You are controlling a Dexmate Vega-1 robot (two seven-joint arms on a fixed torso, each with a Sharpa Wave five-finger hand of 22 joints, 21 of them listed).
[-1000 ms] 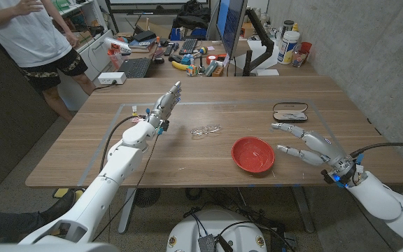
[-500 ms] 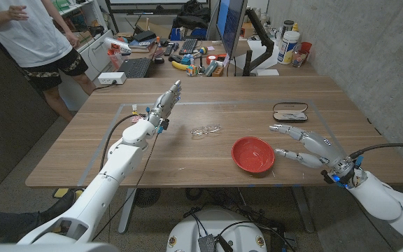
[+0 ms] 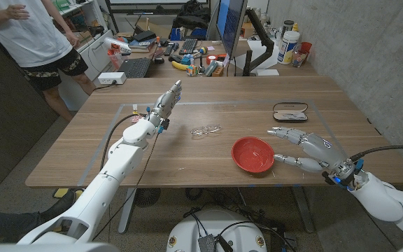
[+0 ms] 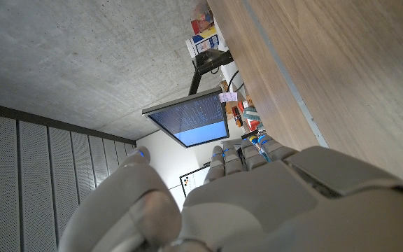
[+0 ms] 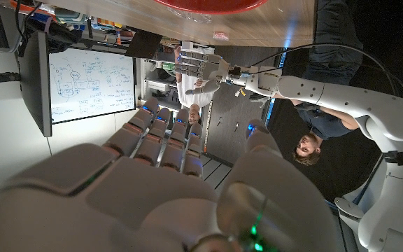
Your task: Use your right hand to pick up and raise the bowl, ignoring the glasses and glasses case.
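Red bowl sits on bench near front edge, just beside right hand, toward the bench's middle from its fingers, which are spread, empty and pointing at the rim; left hand well apart.

red bowl, black glasses case, brown wooden table

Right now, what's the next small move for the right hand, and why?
Probably ease the right hand toward the red bowl until its fingers bracket the near rim: the hand is open, just beside the bowl, not yet touching it.
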